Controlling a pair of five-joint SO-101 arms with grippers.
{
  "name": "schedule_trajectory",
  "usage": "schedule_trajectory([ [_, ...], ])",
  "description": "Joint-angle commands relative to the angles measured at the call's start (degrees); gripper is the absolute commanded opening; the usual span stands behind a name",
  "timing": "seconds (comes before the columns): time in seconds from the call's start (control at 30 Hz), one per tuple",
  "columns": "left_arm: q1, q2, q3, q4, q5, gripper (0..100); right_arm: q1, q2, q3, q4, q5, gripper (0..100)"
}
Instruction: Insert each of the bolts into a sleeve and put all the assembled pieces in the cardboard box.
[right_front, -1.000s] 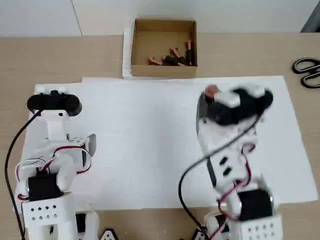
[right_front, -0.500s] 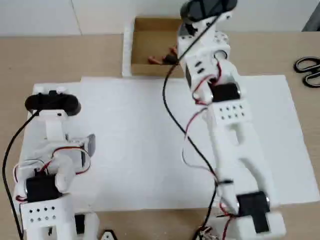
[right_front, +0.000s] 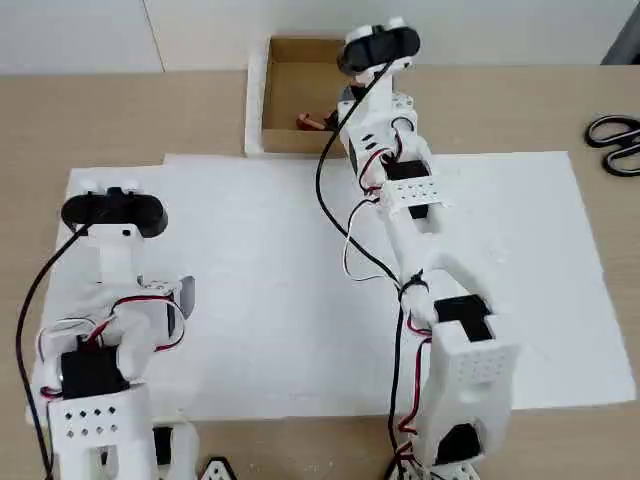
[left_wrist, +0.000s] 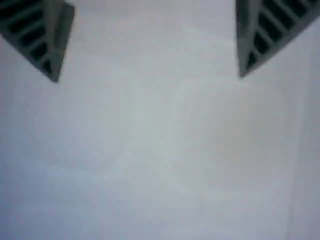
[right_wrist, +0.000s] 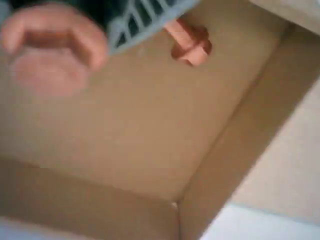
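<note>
Right arm is stretched out long across the white sheet, and my right hand hangs over the cardboard box at the far side of the tabletop. Looking down from that wrist I get the box floor and one inner corner, with an orange bolt lying on the bottom. There's also a pinkish-orange blob right up by the hand. It's too smeared for me to say what it is, and honestly I can't tell whether that hand is gripping anything. From above, an orange piece peeks out inside the box just beside my arm.

Left arm is folded up near its base on the left side of the sheet, well apart from the box. My left hand is spread wide with nothing in it, pointing down at plain white sheet. A pair of scissors sits on the tabletop off to the right, past the sheet's corner.
</note>
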Motion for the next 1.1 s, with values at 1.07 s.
schedule_trajectory([
  [1.07,-0.1,-0.7,0.0,-0.1,-0.4,22,1.4,15.0,-13.4,-2.1,0.7,17.5],
])
